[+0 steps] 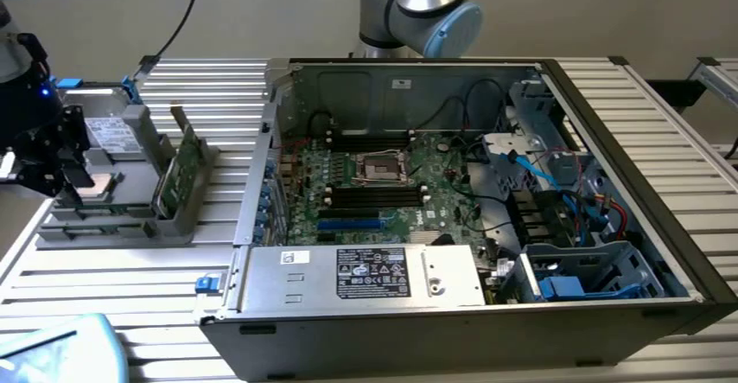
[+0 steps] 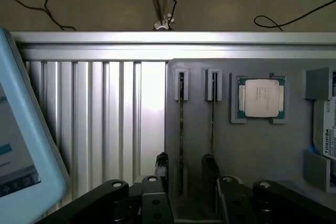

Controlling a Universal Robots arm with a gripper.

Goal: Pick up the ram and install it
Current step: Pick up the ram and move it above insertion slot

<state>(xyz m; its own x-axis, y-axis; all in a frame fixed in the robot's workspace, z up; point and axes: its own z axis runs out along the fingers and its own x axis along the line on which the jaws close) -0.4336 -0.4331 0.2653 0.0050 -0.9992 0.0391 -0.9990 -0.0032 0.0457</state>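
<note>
At the exterior view's left a grey holder tray (image 1: 98,227) sits on the slatted tabletop (image 1: 127,271), with a pale blue screen (image 1: 52,348) near the bottom corner. In the wrist view we see the fingers (image 2: 210,169) above this tray, partly open and holding nothing. The ram (image 2: 181,124) stands on edge in its slot in the tray and lines up with the gap between them, with clear space on either side. A second stick (image 2: 212,114) stands just beside it in the next slot, and a square silver processor chip (image 2: 261,97) lies flat in its own recess beyond that. Moving toward the exterior view's right, we come to the open computer case (image 1: 692,253), just beside the tray. Its green motherboard (image 1: 358,184) is exposed and a silver power supply (image 1: 363,275) runs along the near edge.
</note>
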